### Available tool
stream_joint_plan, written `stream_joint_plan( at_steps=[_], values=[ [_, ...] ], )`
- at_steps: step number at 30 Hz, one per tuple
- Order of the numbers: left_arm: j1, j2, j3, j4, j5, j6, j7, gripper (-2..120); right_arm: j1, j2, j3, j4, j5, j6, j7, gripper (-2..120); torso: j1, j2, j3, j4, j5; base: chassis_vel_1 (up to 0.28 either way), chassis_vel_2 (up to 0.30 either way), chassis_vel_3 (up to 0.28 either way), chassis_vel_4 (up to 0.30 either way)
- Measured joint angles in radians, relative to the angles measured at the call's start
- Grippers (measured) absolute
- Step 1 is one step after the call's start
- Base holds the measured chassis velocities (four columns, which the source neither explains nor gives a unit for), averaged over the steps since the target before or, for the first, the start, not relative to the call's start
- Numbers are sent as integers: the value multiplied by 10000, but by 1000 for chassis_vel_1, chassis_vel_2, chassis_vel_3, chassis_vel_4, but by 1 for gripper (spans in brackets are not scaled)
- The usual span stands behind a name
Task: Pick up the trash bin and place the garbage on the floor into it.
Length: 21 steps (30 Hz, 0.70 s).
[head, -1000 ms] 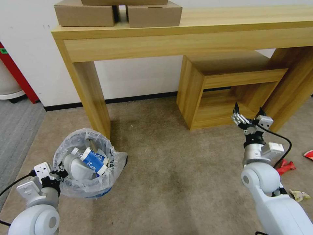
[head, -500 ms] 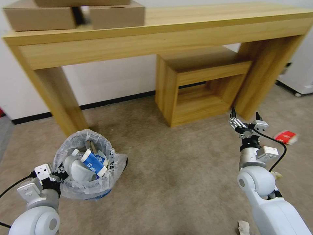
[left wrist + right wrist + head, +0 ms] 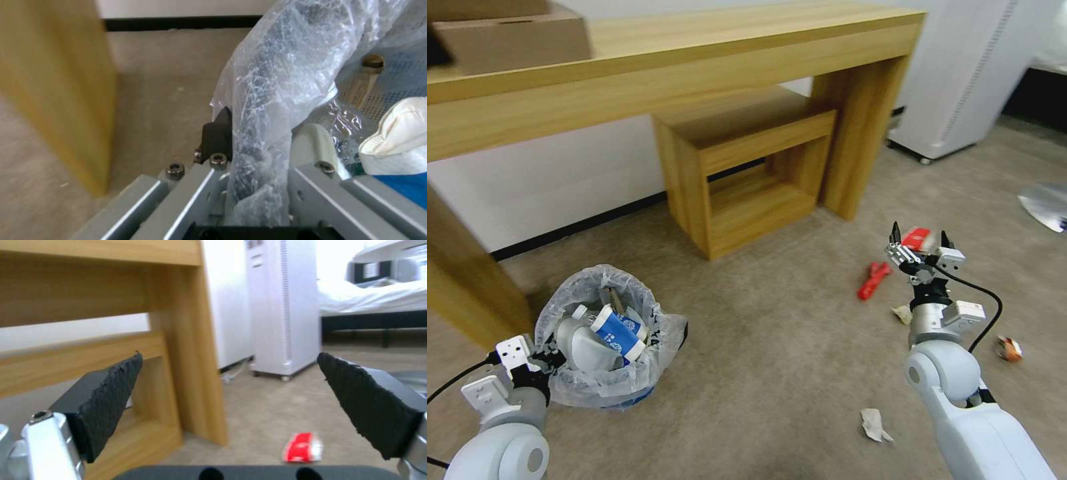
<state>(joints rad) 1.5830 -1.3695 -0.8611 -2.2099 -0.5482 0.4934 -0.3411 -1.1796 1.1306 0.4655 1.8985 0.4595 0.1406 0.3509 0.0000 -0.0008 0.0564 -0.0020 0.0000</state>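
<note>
The trash bin (image 3: pixel 606 333), lined with a crinkled whitish bag and holding a blue-white cup and other litter, hangs at the lower left above the floor (image 3: pixel 774 333). My left gripper (image 3: pixel 539 357) is shut on its rim. In the left wrist view the rim (image 3: pixel 267 83) runs between that gripper's (image 3: pixel 262 140) fingers. My right gripper (image 3: pixel 919 244) is raised and open with nothing in it. Garbage lies around it: a red wrapper (image 3: pixel 872 280), a red-white wrapper (image 3: pixel 916 237) (image 3: pixel 303 446), a paper scrap (image 3: pixel 902 313), a crushed can (image 3: pixel 1009 348) and crumpled white paper (image 3: pixel 874 424).
A long wooden table (image 3: pixel 694 53) stands against the wall, with a cardboard box (image 3: pixel 514 40) on top and a low wooden shelf unit (image 3: pixel 747 167) under it. A white appliance (image 3: pixel 960 80) stands at the right. A shiny metal base (image 3: pixel 1044 203) lies at the far right.
The whole picture has slid left as the camera turned right, bringing the floor litter and the white appliance into view. Both arms keep their pose, and the bin stays held.
</note>
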Motion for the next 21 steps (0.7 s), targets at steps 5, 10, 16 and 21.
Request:
stream_joint_plan(
  at_steps=[5,10,16,21],
  values=[
    [-7,2,-17,6,-8,-17,-3,1,53,7,-80,-58,-25,18,4,100,0,-1,0,-2,-1,-126,-134,-118,-133],
    [-27,-4,-24,56,-14,-60,-16,1,77,10,-147,-125,-69,78,3,100,1,-1,0,-2,-1,-138,-132,-115,-133],
    [-64,-54,-20,198,-21,-113,-29,1,34,115,-300,-179,-223,172,35,100,0,-1,1,-4,-1,-75,-69,-75,-79],
    [-34,-47,-53,198,-20,-123,-67,1,-81,233,-370,-234,-281,264,48,100,1,0,0,1,-1,0,0,0,0]
  ],
)
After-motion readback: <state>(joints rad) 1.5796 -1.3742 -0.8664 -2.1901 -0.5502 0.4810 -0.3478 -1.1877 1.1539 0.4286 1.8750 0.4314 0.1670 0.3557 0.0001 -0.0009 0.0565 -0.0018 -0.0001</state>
